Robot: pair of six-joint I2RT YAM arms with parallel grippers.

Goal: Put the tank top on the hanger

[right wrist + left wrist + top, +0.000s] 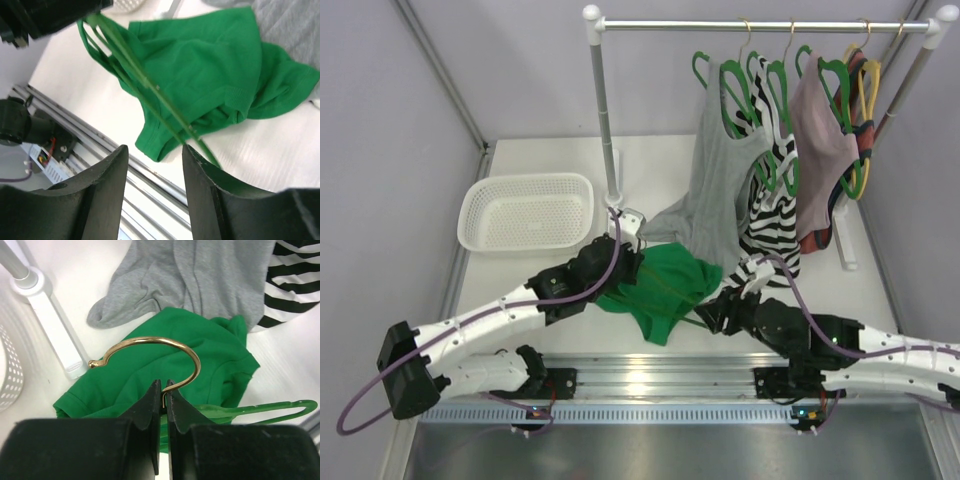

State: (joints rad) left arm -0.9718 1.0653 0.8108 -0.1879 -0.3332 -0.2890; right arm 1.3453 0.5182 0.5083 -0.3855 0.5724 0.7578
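Top external: a white table (545,160) stands between grey walls (380,150), with a metal rail (760,25) overhead. The crumpled green tank top (665,285) lies mid-table.
Left wrist: the left gripper (163,387) is clamped on the hanger (172,344) by its curved gold hook.
Right wrist: the right gripper (155,150) gapes, its 2 fingers apart, and the hanger's thin plastic tip seems just beside 1.

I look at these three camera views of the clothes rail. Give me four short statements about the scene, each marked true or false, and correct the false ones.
1. The left gripper is shut on the gold hook of the hanger. True.
2. The right gripper grips the tank top. False: its jaws stand open and grip nothing.
3. The tank top lies crumpled on the table. True.
4. The grey tank top is held in the right gripper. False: it hangs from the rail.
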